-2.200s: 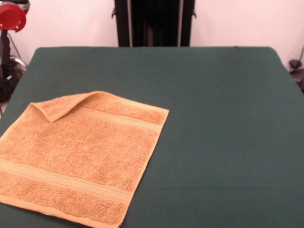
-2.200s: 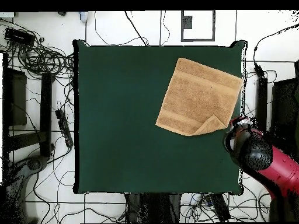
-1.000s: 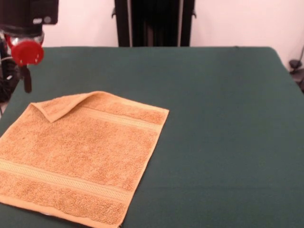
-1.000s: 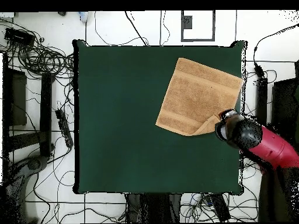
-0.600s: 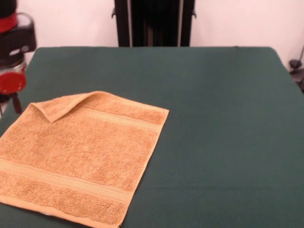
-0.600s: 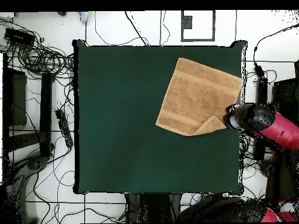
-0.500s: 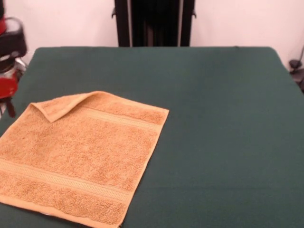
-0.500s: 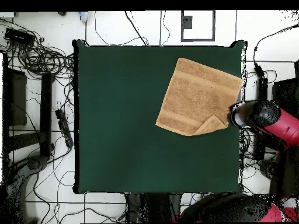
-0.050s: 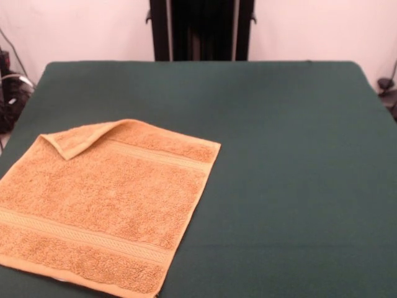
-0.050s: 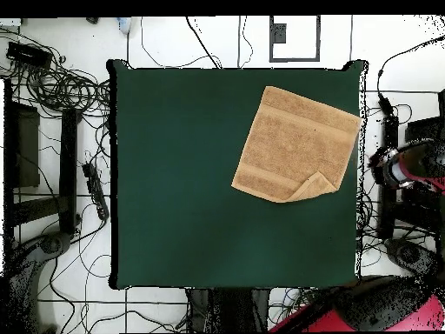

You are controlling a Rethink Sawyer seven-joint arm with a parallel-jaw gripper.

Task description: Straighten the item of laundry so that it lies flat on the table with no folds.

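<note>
The item of laundry [image 9: 105, 198] is an orange-tan towel lying on the table [image 9: 279, 155] at the near left of the front view. Its far left corner [image 9: 80, 139] is folded over onto the cloth; the rest lies flat. From above, the item of laundry [image 10: 291, 139] sits by the right edge of the table [image 10: 182, 174], with the folded corner [image 10: 315, 186] at its lower right. My gripper [image 10: 393, 165] hangs beyond the table's right edge, apart from the towel. The front view does not show it.
A red arm link [image 10: 374, 315] lies below the table's lower right corner. Tangled cables [image 10: 52, 83] cover the floor to the left, and black stands [image 10: 69, 165] flank the table. More cables [image 9: 9, 93] show at the front view's left edge.
The arm's end has drawn away from the towel's folded corner, out past the table's edge, and has left the front view. The towel has not moved.
</note>
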